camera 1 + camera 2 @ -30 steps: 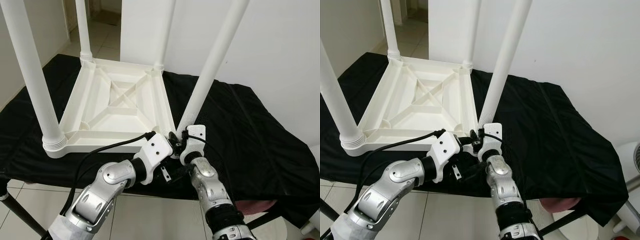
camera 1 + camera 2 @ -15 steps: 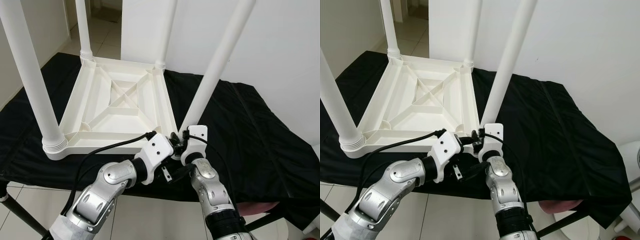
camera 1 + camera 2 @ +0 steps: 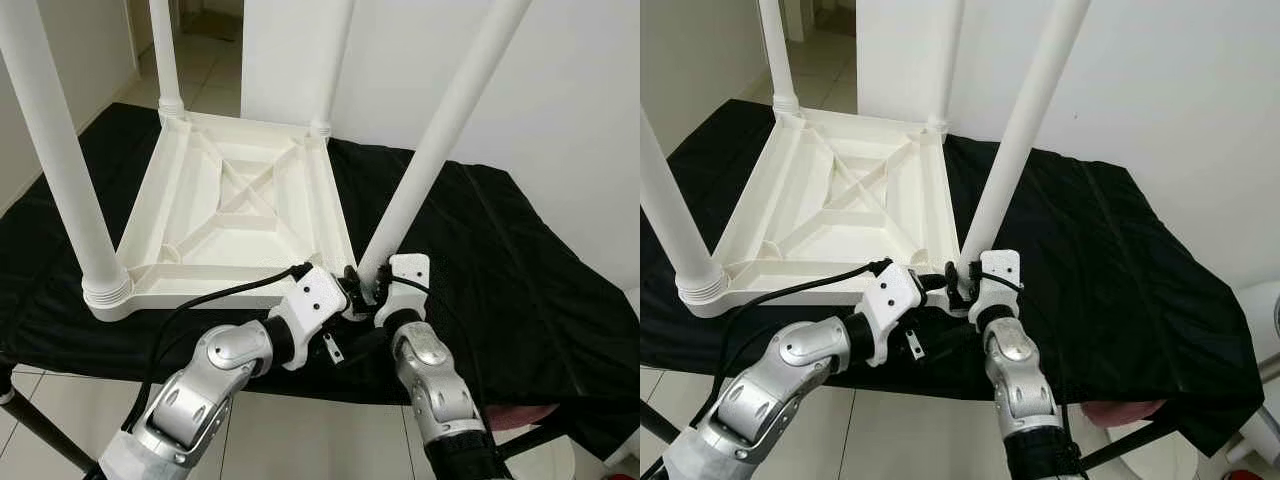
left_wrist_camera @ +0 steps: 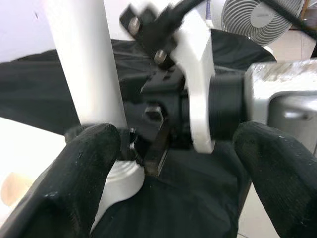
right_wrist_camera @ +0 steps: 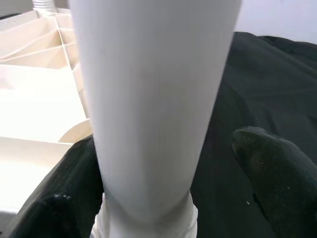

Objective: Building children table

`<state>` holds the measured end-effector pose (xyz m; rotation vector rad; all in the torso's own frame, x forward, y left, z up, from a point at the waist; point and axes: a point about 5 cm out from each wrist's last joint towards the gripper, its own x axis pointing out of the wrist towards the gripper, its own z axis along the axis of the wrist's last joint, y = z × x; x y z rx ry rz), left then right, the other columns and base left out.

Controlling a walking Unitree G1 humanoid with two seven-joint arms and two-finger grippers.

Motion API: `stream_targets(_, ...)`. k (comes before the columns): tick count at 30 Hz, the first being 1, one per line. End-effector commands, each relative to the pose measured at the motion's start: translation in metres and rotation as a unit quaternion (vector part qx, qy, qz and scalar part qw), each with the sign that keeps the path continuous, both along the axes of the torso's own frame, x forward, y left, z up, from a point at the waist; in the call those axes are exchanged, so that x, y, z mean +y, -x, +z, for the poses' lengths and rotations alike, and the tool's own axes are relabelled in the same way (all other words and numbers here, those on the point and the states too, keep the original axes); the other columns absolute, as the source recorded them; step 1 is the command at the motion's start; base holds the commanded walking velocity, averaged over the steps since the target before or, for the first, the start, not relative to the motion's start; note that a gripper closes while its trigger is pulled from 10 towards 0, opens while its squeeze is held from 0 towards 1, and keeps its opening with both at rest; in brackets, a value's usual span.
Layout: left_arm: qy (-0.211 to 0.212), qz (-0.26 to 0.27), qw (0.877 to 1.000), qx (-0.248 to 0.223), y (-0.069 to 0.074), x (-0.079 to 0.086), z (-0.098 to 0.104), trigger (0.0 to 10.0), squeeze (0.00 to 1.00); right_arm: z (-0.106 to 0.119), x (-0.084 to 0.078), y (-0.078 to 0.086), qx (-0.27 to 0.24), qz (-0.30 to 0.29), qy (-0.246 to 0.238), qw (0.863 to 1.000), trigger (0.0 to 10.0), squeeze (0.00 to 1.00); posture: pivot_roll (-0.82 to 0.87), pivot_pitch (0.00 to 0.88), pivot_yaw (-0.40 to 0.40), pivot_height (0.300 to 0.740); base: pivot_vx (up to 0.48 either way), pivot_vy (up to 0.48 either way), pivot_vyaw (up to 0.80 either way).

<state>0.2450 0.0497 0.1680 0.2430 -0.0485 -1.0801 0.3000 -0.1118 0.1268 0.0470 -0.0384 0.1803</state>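
- The right end effector (image 5: 163,198) sits at the foot of the near-right leg (image 3: 440,130), its fingers (image 5: 275,173) spread wide on either side of the leg — not clamped on it.
- The left end effector (image 4: 173,163) is just beside it at the same corner, fingers (image 4: 84,168) wide apart, one by the leg's base collar.
- The leg leans away to the right; its base meets the near-right corner of the tabletop (image 3: 240,215).
- The white tabletop lies upside down — ribs up — on a counter draped in black cloth (image 3: 500,270), with three other legs (image 3: 55,140) standing upright.
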Motion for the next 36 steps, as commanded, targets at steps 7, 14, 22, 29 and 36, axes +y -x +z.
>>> stream_targets(7, 0.000, -0.016, 1.000, 0.001, 0.004, -0.004, 0.001, 10.0, 0.00, 0.009, -0.008, 0.010, -0.045, 0.004, -0.003, 0.999, 10.0, 0.00, 0.04, 0.000, -0.169, 0.740, 0.000, 0.000, 0.00)
stream_targets(14, 0.020, -0.001, 1.000, -0.006, 0.002, 0.000, 0.006, 10.0, 0.00, 0.008, -0.018, 0.033, -0.058, 0.016, -0.005, 0.998, 10.0, 0.00, 0.03, 0.000, -0.170, 0.740, 0.000, 0.000, 0.00)
stream_targets(22, 0.037, 0.033, 0.998, -0.024, -0.005, 0.007, 0.014, 10.0, 0.00, 0.006, -0.013, 0.053, -0.051, 0.110, -0.007, 0.993, 10.0, 0.00, 0.03, 0.000, -0.172, 0.740, 0.000, 0.000, 0.00)
stream_targets(29, 0.066, 0.077, 0.994, -0.039, -0.016, 0.019, 0.025, 10.0, 0.00, -0.003, -0.004, 0.062, -0.017, 0.210, 0.008, 0.978, 10.0, 0.00, 0.04, 0.000, -0.180, 0.740, 0.000, 0.000, 0.00)
stream_targets(36, 0.069, 0.086, 0.993, -0.044, -0.014, 0.021, 0.027, 10.0, 0.00, 0.001, -0.005, 0.051, -0.010, 0.252, 0.009, 0.968, 10.0, 0.00, 0.05, 0.000, -0.181, 0.740, 0.000, 0.000, 0.00)
